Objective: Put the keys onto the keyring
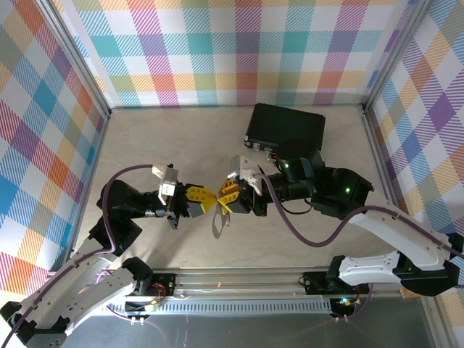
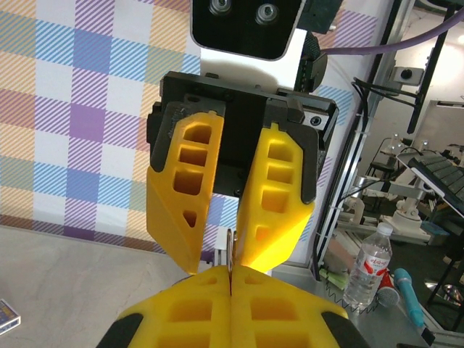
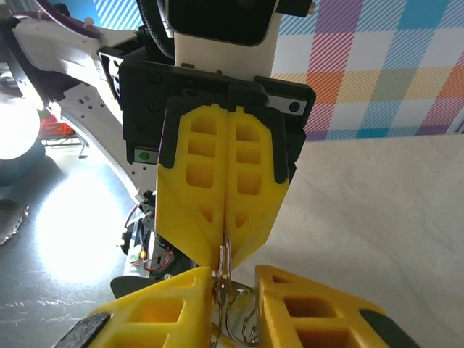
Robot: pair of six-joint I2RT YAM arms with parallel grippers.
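**Keyring station: two arms, grippers tip to tip**

1. Mounting rail (image 1: 239,279). Runs along the near edge of the table (image 1: 167,145) and carries both arm bases. No lettering legible.
2. Left gripper (image 1: 210,204). Over the middle of the table, nearer the near edge than the far one. Its yellow fingers are pressed flat together, clamped on the keyring (image 3: 225,261), a thin grey wire standing out of their tips toward the opposite arm.
3. Right gripper (image 1: 223,197). Tip to tip with the left. Its fingers (image 2: 185,196) stand apart, straddling the wire. One finger lies just beside the wire, and contact cannot be told. More wire loops sit low in the gap in the right wrist view, cropped, and what hangs on them cannot be made out.
4. Purple cable (image 1: 290,225). Sags from the right arm toward the near edge.
5. Green lamp (image 1: 348,191). Lit, on the right arm.
6. Black case (image 1: 285,129). Lies flat at the far edge, right of middle, apart from both grippers. No marking legible.
7. Checked walls (image 1: 239,51). Pastel plaid on three sides of the table.
8. Water bottle (image 2: 368,264). Stands beyond the table in the left wrist view. Red-and-white label, print too small to read.
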